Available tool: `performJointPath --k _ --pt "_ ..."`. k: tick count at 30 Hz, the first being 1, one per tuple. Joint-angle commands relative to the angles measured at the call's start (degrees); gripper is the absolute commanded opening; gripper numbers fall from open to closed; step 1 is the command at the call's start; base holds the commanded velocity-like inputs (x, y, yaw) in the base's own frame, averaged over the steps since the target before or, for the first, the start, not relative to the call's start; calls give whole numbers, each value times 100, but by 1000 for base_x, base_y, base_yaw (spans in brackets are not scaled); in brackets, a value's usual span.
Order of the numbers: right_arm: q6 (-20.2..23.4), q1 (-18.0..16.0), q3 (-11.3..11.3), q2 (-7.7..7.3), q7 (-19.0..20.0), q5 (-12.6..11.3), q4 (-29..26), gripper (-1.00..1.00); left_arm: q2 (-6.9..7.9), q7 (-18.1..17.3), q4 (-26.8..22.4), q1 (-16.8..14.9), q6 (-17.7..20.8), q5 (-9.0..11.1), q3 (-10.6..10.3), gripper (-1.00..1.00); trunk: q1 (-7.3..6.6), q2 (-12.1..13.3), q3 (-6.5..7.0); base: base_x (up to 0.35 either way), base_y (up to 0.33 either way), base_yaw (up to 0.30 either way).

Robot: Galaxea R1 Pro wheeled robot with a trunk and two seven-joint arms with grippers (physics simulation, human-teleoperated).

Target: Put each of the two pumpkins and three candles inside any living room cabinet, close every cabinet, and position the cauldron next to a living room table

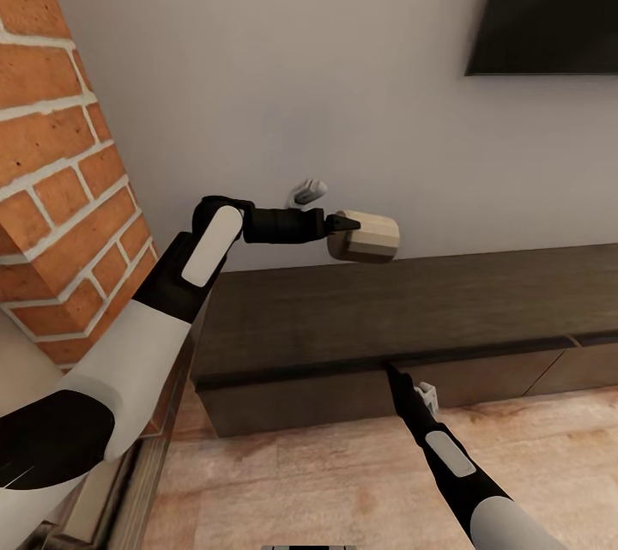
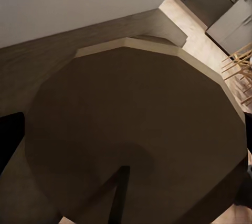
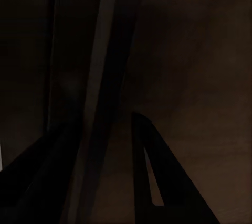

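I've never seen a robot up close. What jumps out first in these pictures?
The left arm's fingers hold a stout pale-topped cylindrical candle in the air above the long dark-brown wooden cabinet. The right arm's fingers press at the cabinet's front edge. A red brick fireplace column stands at left.

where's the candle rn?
In the head view, the short stout grey-brown candle with a paler top is held in the left claw, up over the left end of the long dark-brown wood cabinet, near the white wall.
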Motion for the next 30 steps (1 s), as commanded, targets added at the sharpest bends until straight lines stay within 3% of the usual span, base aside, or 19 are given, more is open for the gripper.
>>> performJointPath --k 1,30 --pt "14 -35 -26 -8 -5 -94 18 -100 -3 -59 2 -4 12 -57 -6 -100 0 0 -4 0 0 0" --pt "39 -35 -33 -8 -23 -161 9 -100 -5 -59 2 -4 14 -57 -69 -100 0 0 -4 0 0 0"
